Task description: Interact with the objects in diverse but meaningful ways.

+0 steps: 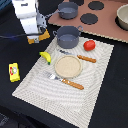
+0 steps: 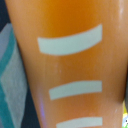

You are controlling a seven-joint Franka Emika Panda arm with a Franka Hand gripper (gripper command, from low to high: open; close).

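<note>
Filling the wrist view: bread loaf (image 2: 70, 65).

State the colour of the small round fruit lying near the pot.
Red: the small round tomato, clearest in the exterior view.

- The exterior view looks down from high up and at a slant on the striped cloth mat (image 1: 70, 62), far enough to take in all of it.
- The wrist view sits very close against a golden-brown loaf with pale slashes (image 2: 70, 65), which fills its frame.
- Both views share that loaf (image 1: 40, 36), just off the mat's far corner.

Toy kitchen setup, play stovetop (image 1: 92, 14), pots (image 1: 67, 36), striped mat (image 1: 65, 70)
</note>
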